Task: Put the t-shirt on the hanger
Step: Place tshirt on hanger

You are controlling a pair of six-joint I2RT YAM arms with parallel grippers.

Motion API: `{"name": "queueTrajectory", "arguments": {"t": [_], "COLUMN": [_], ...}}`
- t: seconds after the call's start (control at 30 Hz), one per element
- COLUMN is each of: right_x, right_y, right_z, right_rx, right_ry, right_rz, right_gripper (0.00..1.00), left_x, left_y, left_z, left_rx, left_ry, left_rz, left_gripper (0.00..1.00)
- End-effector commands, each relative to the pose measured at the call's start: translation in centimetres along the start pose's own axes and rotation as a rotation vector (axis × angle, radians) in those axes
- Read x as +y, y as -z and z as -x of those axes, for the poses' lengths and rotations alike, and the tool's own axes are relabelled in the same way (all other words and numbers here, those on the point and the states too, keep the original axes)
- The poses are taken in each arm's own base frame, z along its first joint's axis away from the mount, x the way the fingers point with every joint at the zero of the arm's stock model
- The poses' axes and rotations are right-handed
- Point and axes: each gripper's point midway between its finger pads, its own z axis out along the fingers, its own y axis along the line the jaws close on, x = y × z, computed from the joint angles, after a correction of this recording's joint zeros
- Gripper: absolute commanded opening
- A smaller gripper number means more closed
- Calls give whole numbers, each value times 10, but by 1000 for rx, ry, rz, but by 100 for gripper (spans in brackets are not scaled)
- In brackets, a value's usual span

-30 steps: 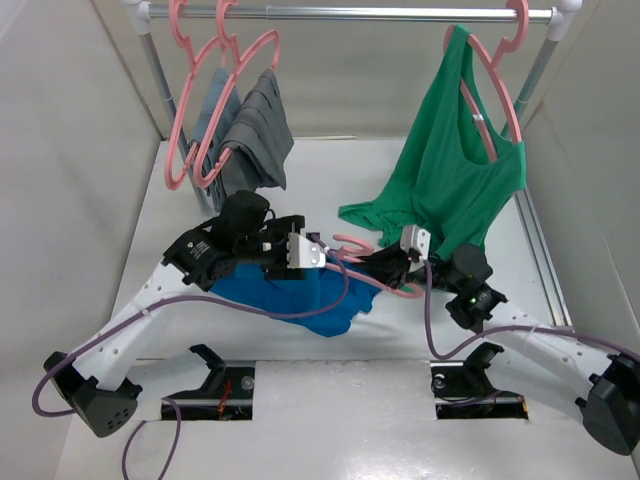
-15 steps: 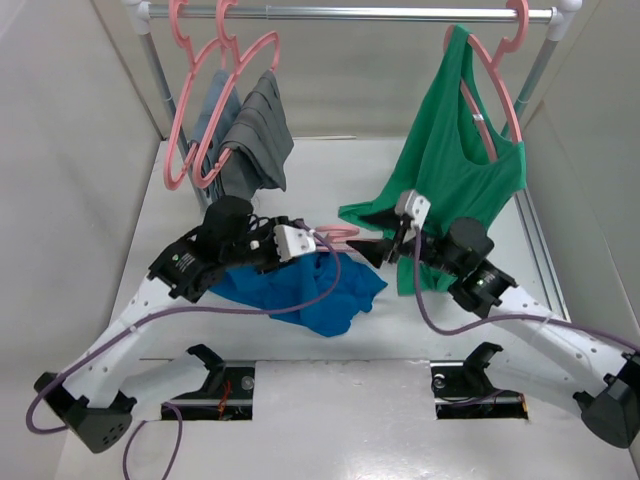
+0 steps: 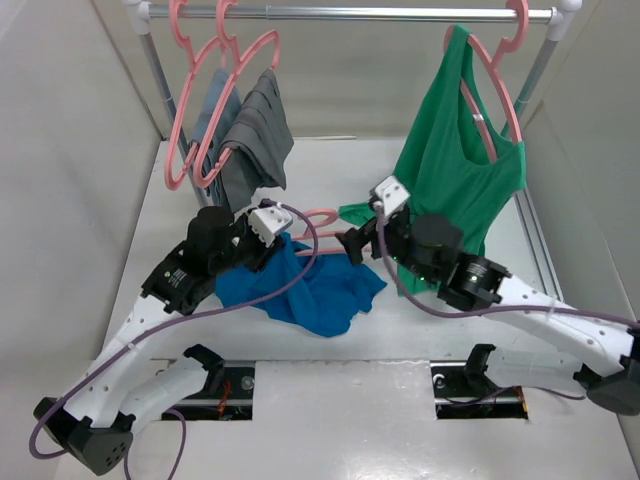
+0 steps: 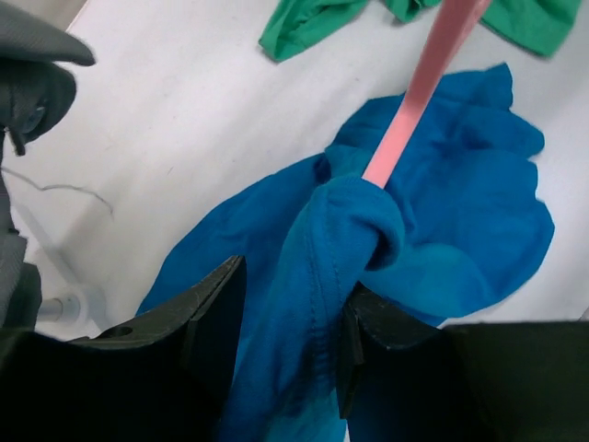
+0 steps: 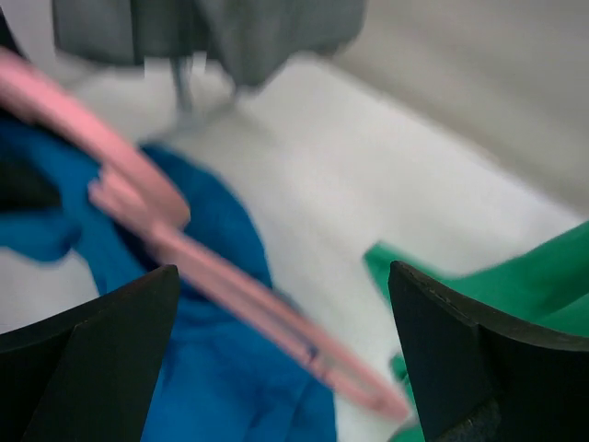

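The left gripper [image 4: 290, 295] clamps a fold of the t-shirt [image 4: 460, 230] at lower centre; the rest lies on the table [image 3: 330, 170]. The hanger [image 4: 419, 87] enters that fold from the upper right. The right gripper [image 5: 283, 276] stands open, apparently clear of the hanger, though this view is blurred.

Soft, matt blue cloth t-shirt [image 4: 460, 230] — smooth pink plastic hanger [image 4: 419, 87] — matt white table [image 4: 184, 120], shiny metal rail [image 3: 350, 13]

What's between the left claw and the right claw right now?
The pink hanger bridges the gap, one end pushed into the blue t-shirt that the left claw pinches; the right claw is open. The top view shows it best.
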Motion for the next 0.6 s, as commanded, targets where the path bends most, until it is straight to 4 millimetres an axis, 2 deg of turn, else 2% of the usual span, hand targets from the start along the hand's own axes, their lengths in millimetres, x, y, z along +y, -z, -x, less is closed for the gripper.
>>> {"name": "queueTrajectory", "arguments": {"t": [0.0, 0.1, 0.13, 0.2, 0.23, 0.27, 0.33, 0.37, 0.4, 0.43, 0.5, 0.53, 0.57], "right_x": [18, 20, 21, 25, 26, 30, 34, 35, 31, 30, 37, 38, 43], "right_y": [-3, -1, -2, -9, -14, -18, -30, -33, -37, -40, -52, -59, -69], "right_z": [-66, -69, -65, -67, -66, -67, -64, -69, -66, -69, -86, -83, -102], "right_rx": [179, 137, 120, 108, 105, 113, 123, 136, 125, 127, 162, 155, 197], "right_ry": [-16, -94, -116, -147, -148, -147, -143, -139, -140, -151, -160, -180, -199], "right_rz": [32, 27, 26, 25, 25, 38, 38, 38, 4, -9, -8, 0, 7], "right_gripper": [100, 96, 94, 82, 79, 79, 78, 78, 78, 78, 78, 78, 78], "left_x": [26, 39, 40, 41, 41, 40, 38, 38, 37, 38, 38, 38, 38], "left_y": [0, 2, 2, 3, 2, 4, 4, 4, 4, 4, 4, 1, 1], "left_z": [25, 33, 35, 42, 42, 49, 50, 50, 50, 53, 55, 54, 54], "left_rx": [-109, -149, -160, -192, -193, -214, -218, -219, -220, -231, -242, -233, -234], "left_ry": [105, 166, 181, 229, 239, 243, 262, 262, 274, 271, 292, 294, 305], "left_rz": [121, 176, 178, 180, 179, 169, 157, 157, 155, 158, 157, 155, 154], "left_gripper": [0, 0, 0, 0, 0, 0, 0, 0, 0, 0, 0, 0, 0]}}
